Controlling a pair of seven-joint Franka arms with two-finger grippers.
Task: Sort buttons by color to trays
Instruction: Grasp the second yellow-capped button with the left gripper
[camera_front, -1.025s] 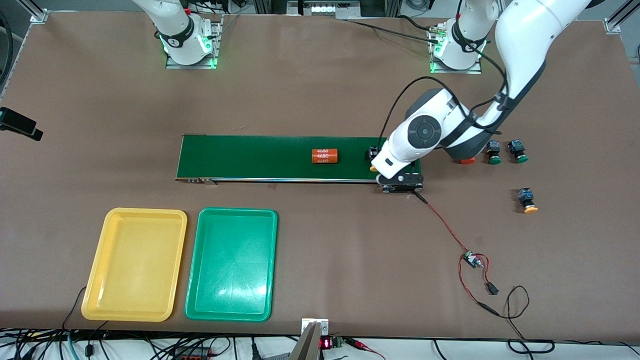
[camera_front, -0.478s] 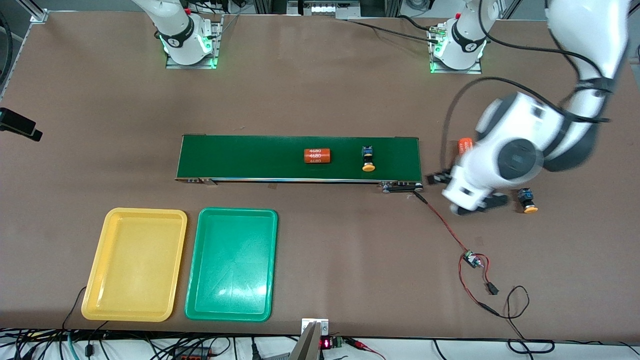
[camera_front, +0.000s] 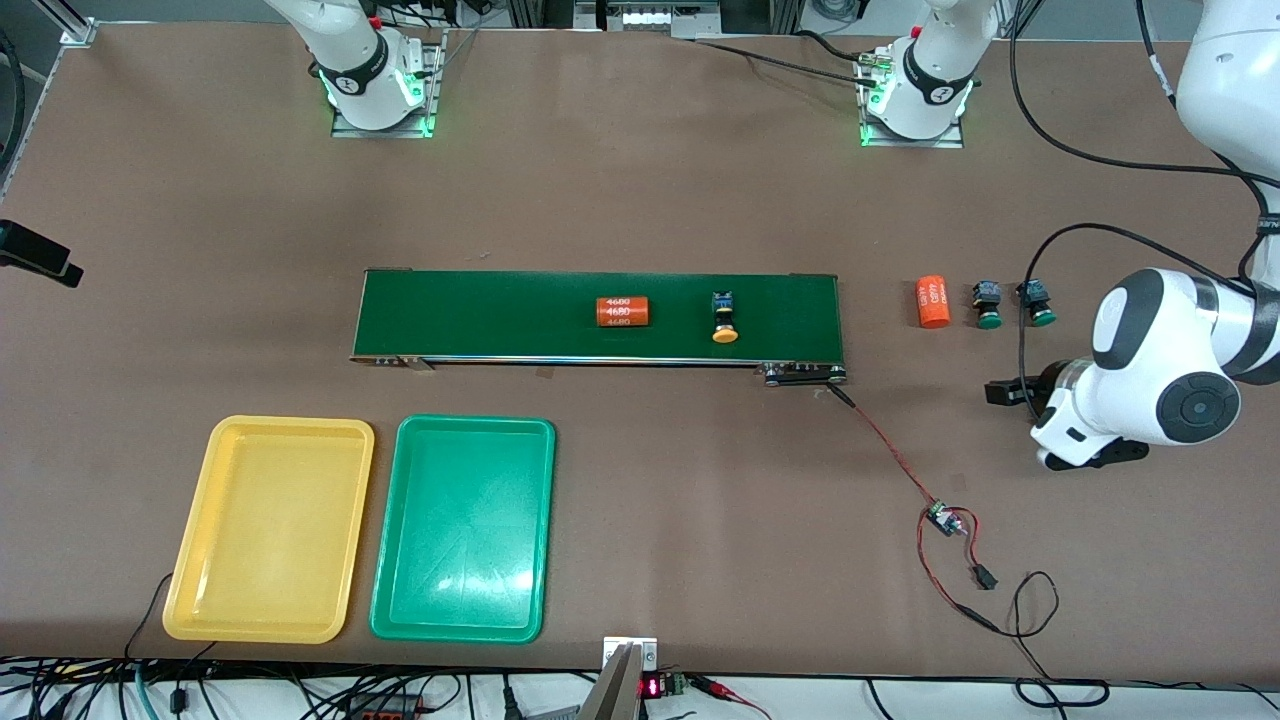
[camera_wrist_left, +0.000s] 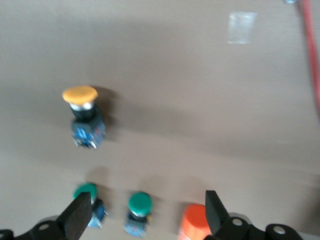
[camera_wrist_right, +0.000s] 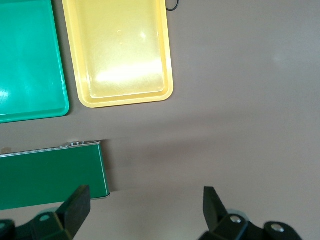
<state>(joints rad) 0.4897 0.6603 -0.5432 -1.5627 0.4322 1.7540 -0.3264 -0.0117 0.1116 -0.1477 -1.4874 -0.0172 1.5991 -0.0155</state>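
You look down on a wide table (camera_front: 640, 190) with a matte brown top that fills nearly the whole front view, lit evenly from above with soft glare patches near twelve o'clock. Aluminium frame posts (camera_front: 70, 22) stand at the corners around eleven and one o'clock, with grey floor and dark equipment showing past the edge between them. At nine o'clock a black gripper (camera_front: 38, 252) juts in over the tabletop. Along six o'clock you see a pale strip below the table edge crowded with tangled black cables (camera_front: 300, 690), a small red digit display (camera_front: 651, 687) and a metal mount (camera_front: 620, 680) rising at centre.
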